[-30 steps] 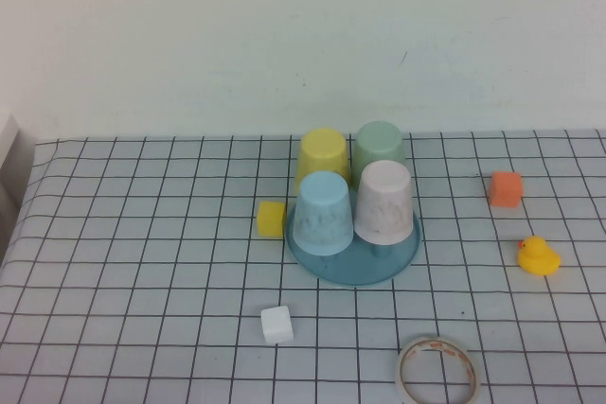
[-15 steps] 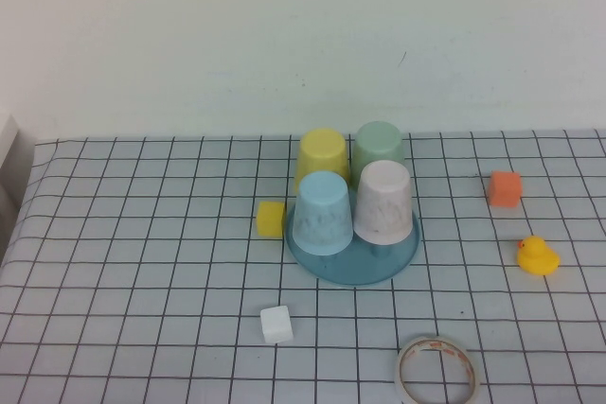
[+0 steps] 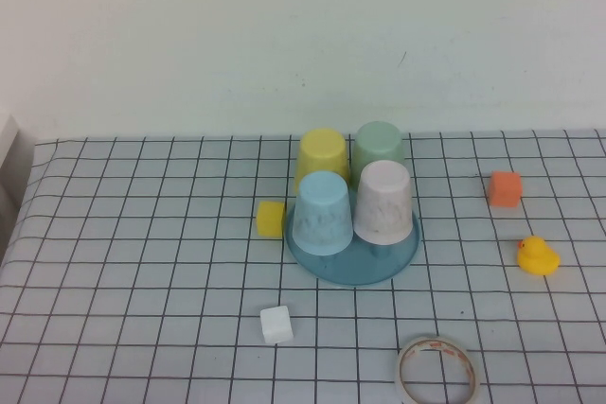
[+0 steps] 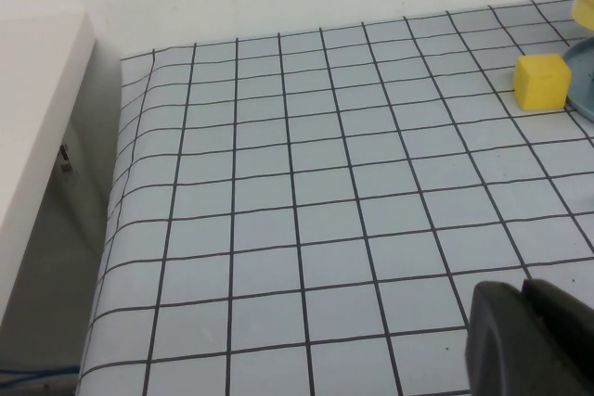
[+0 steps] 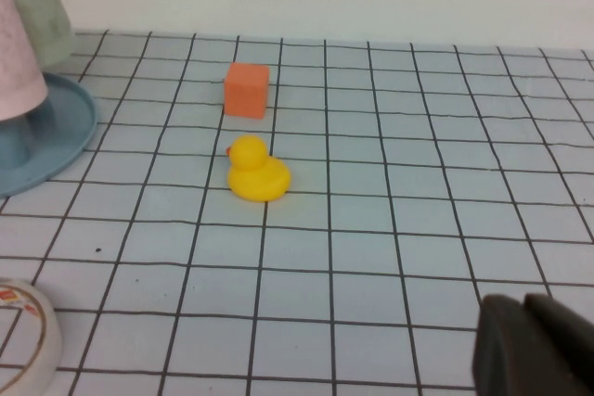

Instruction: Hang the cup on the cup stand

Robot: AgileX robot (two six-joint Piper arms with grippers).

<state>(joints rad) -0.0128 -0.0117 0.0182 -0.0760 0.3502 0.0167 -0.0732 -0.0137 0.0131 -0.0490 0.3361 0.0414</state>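
Sitting upturned on the cup stand [image 3: 352, 262], the cup [image 3: 383, 202] looks already hung (both arms out of the high view), so the left gripper [image 4: 529, 340] and right gripper [image 5: 534, 345], each a dark corner, shut on nothing, need no further move.

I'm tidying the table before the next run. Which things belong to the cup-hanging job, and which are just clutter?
Job:
pink cup, upside down on the cup stand
left claw and right claw, both away from it

Lying about:
blue cup
yellow cup
green cup
yellow block
orange block
white block
duck
tape roll
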